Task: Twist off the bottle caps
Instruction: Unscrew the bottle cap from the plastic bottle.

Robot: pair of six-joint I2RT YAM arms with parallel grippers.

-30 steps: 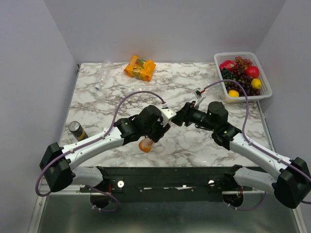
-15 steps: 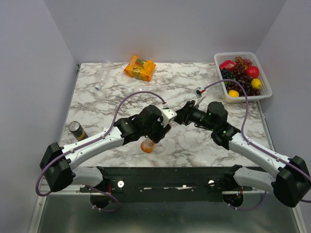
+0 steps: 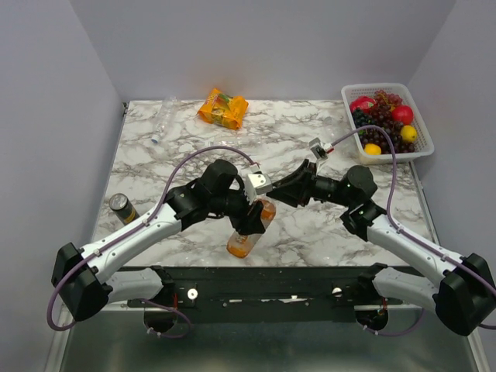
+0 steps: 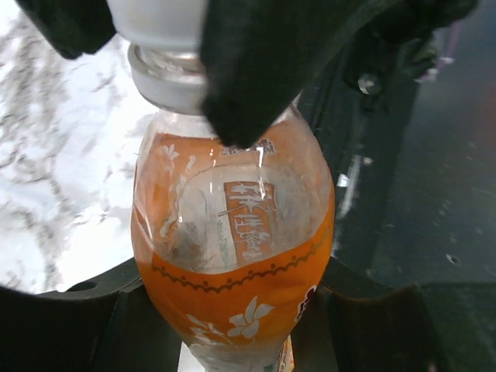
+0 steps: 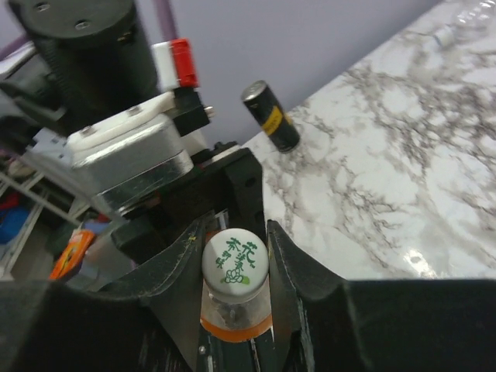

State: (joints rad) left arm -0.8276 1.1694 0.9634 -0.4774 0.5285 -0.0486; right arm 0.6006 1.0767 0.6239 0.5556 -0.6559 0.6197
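Cap (image 5: 235,260) pinched: right tool (image 5: 235,246); bottle (image 4: 232,256) clamped: left tool (image 3: 253,218).

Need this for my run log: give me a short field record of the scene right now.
bottle: small plastic bottle with an orange label, tilted
cap: white round screw cap with green print, on the bottle's neck
left tool: shut on the bottle's body
right tool: shut on the cap
elsewhere: black can with yellow band, left; orange snack packet, far side; white basket of fruit, far right
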